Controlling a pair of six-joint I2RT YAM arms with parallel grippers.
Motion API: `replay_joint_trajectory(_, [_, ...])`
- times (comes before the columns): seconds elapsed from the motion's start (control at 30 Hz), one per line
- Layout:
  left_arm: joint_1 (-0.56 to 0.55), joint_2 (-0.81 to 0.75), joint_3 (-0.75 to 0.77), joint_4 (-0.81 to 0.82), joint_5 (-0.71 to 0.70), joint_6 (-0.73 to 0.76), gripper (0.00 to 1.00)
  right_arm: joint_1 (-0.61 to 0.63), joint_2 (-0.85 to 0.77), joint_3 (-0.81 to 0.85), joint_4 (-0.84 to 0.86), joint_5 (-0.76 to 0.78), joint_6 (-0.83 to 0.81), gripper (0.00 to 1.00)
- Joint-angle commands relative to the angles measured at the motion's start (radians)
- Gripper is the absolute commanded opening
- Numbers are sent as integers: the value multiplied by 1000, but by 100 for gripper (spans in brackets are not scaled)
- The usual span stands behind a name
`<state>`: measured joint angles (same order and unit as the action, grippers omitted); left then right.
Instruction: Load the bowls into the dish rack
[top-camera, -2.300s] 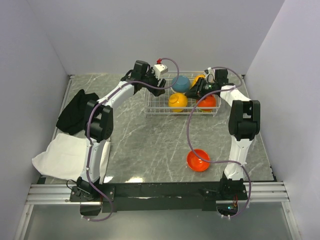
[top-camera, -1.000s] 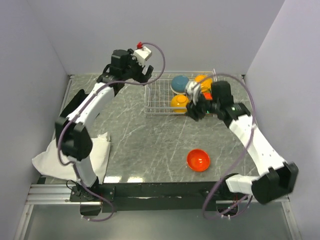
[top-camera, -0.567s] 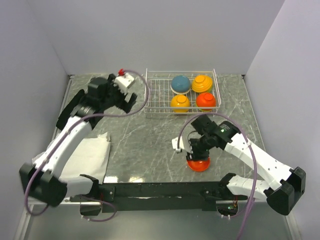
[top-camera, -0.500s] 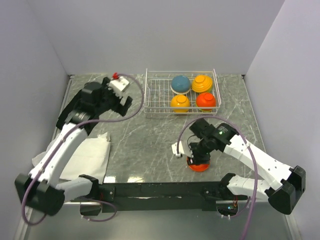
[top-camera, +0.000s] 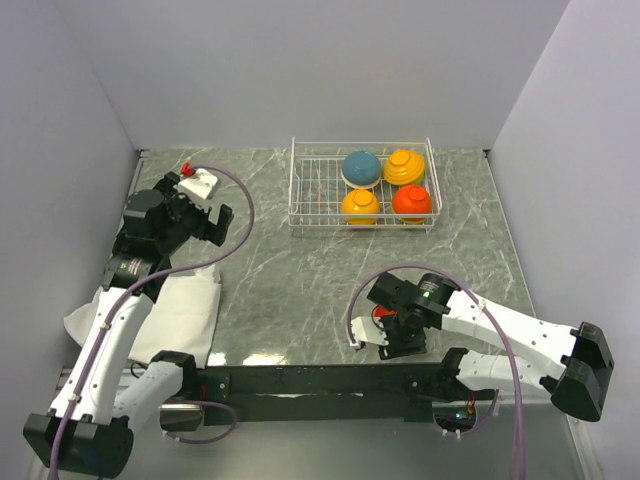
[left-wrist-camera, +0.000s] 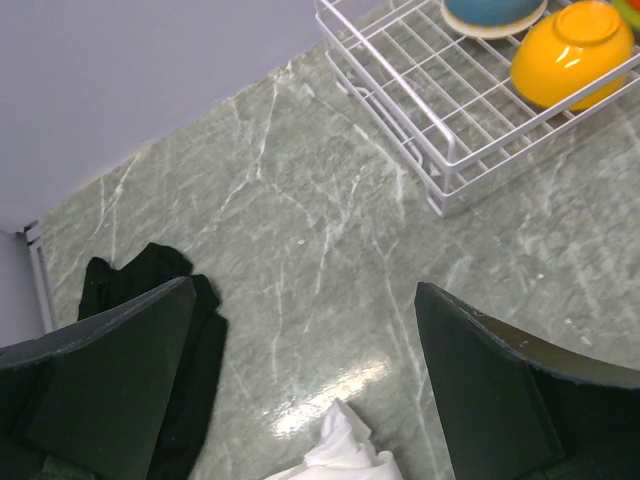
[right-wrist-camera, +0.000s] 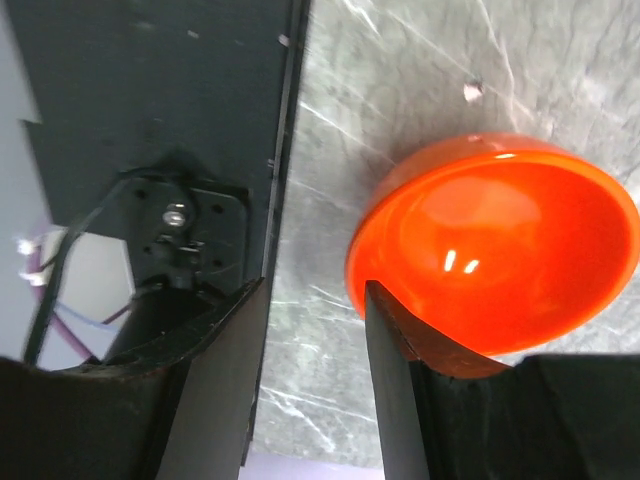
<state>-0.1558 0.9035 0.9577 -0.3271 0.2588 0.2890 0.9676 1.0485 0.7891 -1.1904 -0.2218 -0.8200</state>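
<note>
Since the earlier view, the left arm has swung back from the rack to the left side of the table (top-camera: 300, 270), and the right arm has folded down low by the near edge, over the last loose bowl. The left gripper (left-wrist-camera: 302, 330) now hangs with its fingers spread wide and nothing between them, above bare marble near the black cloth (left-wrist-camera: 150, 285) and a corner of the white cloth (left-wrist-camera: 335, 455). The right gripper (right-wrist-camera: 315, 300) stands about half open. One finger covers the near rim of the red-orange bowl (right-wrist-camera: 500, 240) and the other is out over the table, with stone showing in the gap, so the rim seems straddled but not yet pinched. That bowl sits mouth up on the table close to the front rail, well apart from the dish rack (top-camera: 293, 185) at the far side. The rack's middle and right hold four bowls turned upside down: a teal bowl (top-camera: 361, 167), a yellow-orange bowl (top-camera: 404, 166), a yellow bowl (top-camera: 359, 205) and a second red-orange one (top-camera: 411, 202). Its left third is bare wire. Of the five bowls in sight, four are loaded and one is left, so the task looks close to done. What probably remains is closing on the rim, the carry across and the set-down in a free cell.
</note>
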Motion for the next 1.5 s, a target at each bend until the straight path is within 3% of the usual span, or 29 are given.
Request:
replay_joint_trajectory(0.0, [36,-44,-20,11,79,-74,99,8,8,-33,87,76,27,52])
replay_joint_trajectory(0.43, [84,-63,-50,45,134,-123,99,11,39,-83,184,136,47,43])
replay_joint_trajectory(0.53, [88,-66,-57,54,141,-128,99,14,56,-73,186,159,32,25])
replay_joint_trajectory(0.57, [88,-64,-57,57,143,-132,99,14,57,-68,178,163,22,15])
replay_joint_trajectory(0.67, [91,-55,-57,65,157,-140,99,14,50,-36,147,157,19,2])
replay_joint_trajectory(0.83, [91,-14,-16,60,204,-148,99,14,33,125,74,133,70,0])
replay_joint_trajectory(1.1, [67,139,119,97,345,-197,97,-49,125,539,55,67,139,0])
replay_joint_trajectory(1.33, [-53,336,308,49,390,-105,98,-456,298,788,239,-387,404,0])
replay_joint_trajectory(1.47, [-96,484,415,62,438,-129,98,-656,432,875,456,-721,703,0])
